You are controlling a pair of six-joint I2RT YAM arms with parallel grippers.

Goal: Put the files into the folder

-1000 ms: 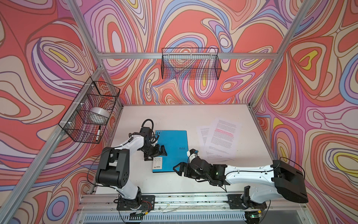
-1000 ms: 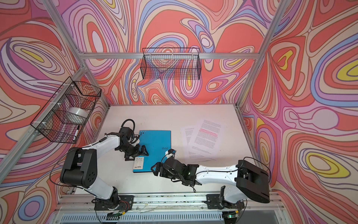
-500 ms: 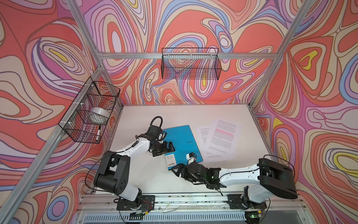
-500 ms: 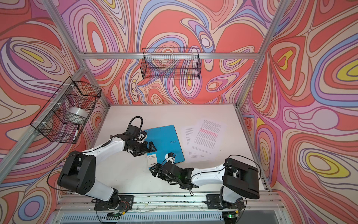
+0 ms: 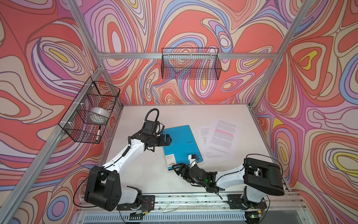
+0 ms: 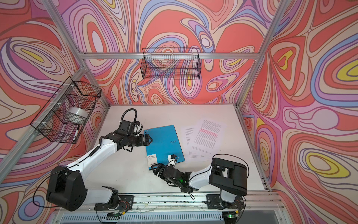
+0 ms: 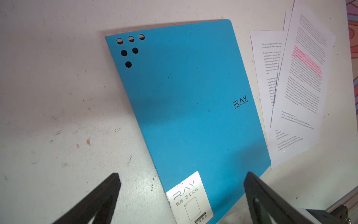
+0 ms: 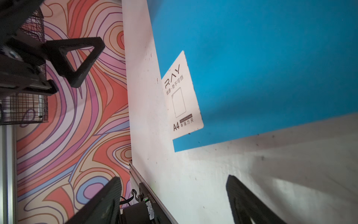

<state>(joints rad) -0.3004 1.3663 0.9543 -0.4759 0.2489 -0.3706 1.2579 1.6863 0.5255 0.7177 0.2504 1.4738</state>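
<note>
The blue folder (image 5: 181,144) (image 6: 164,143) lies closed and flat on the white table (image 5: 147,174), with its white corner label (image 8: 182,95) at the near left corner. The files (image 5: 219,139) (image 6: 205,138), white printed sheets with pink highlighted lines on the top one, lie fanned just right of it, touching its right edge. My left gripper (image 5: 168,140) (image 7: 183,175) hovers open over the folder's left edge with nothing between its fingers. My right gripper (image 5: 177,167) (image 8: 173,179) is open, low over bare table at the folder's near left corner.
A wire basket (image 5: 89,112) on the left wall holds a tape roll (image 5: 97,116) and a marker (image 5: 98,132). Another wire basket (image 5: 190,66) hangs on the back wall. A metal rail (image 5: 184,199) runs along the table's front edge.
The folder has slid right toward the files and turned a little. My left gripper rose and moved toward the back. The right arm drew its elbow back, its gripper staying near the folder's corner.
</note>
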